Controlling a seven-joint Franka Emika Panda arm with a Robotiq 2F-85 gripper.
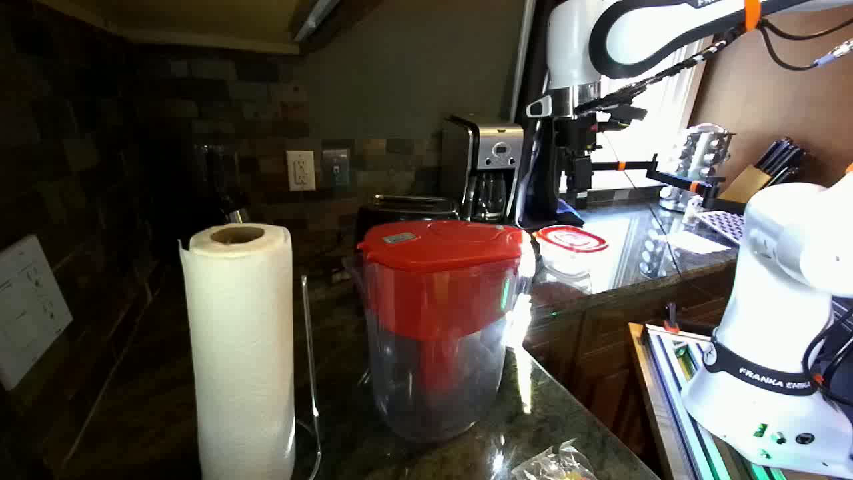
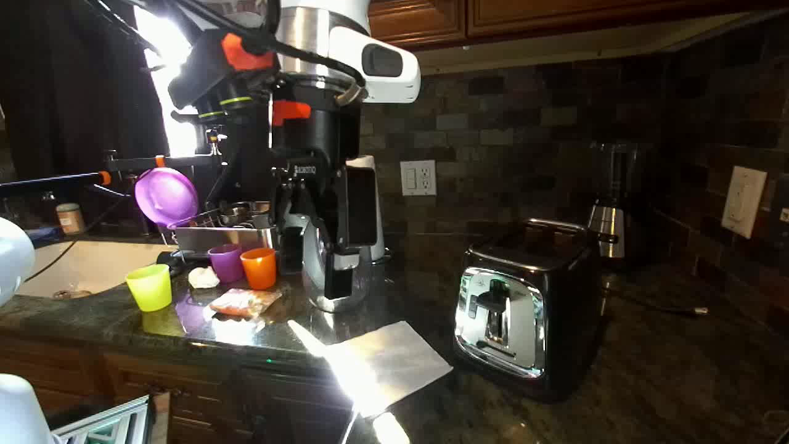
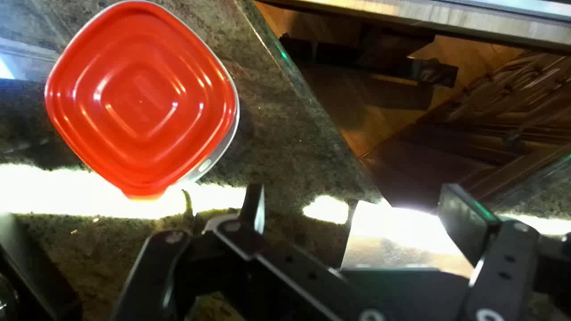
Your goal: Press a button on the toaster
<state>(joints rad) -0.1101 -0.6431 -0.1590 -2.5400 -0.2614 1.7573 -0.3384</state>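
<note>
The toaster (image 2: pixel 525 311) is black with a shiny metal front and stands upright on the dark counter. A black lever (image 2: pixel 493 301) sticks out of its front in a slot. Separate small buttons are too small to make out. In an exterior view the toaster's top (image 1: pixel 408 207) shows behind the red-lidded pitcher. The toaster cannot be made out in the wrist view. My gripper (image 2: pixel 340 279) points down, to the left of the toaster and apart from it. It also shows near the window (image 1: pixel 578 181). In the wrist view my gripper (image 3: pixel 359 216) is open, with nothing between its fingers.
A clear red-lidded pitcher (image 1: pixel 443 293), a paper-towel roll (image 1: pixel 243 353) and a coffee maker (image 1: pixel 460 157) stand near the toaster. A small red-lidded container (image 3: pixel 140 98) sits by the counter edge. A pale sheet (image 2: pixel 400 361) and colored cups (image 2: pixel 259 269) lie left of the toaster.
</note>
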